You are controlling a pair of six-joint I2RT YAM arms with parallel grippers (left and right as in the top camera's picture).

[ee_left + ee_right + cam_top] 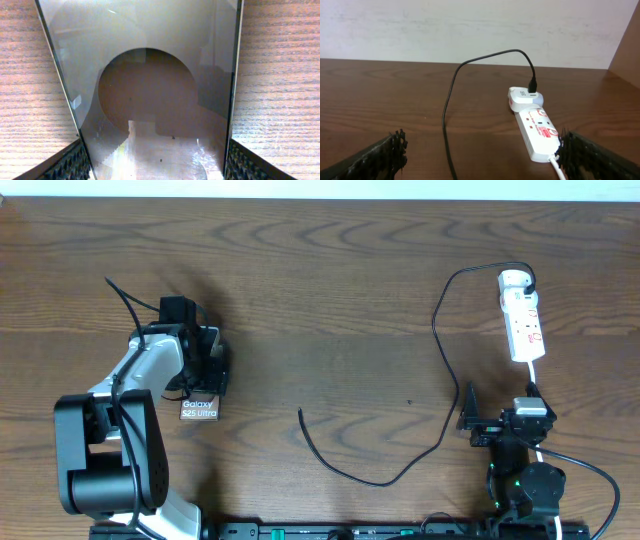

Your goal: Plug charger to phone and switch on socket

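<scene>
White socket (pixel 522 317), lengthwise near-far, cord (pixel 531 372) end nearest

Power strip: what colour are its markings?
Red markings on the white power strip; right wrist view shows it best.

My left arm (pixel 140 380) reaches forward, wrist bent down, left fingers (pixel 65 165) parted; my right arm (pixel 520 455) sits folded back, right fingers (pixel 375 155) spread wide.
</scene>
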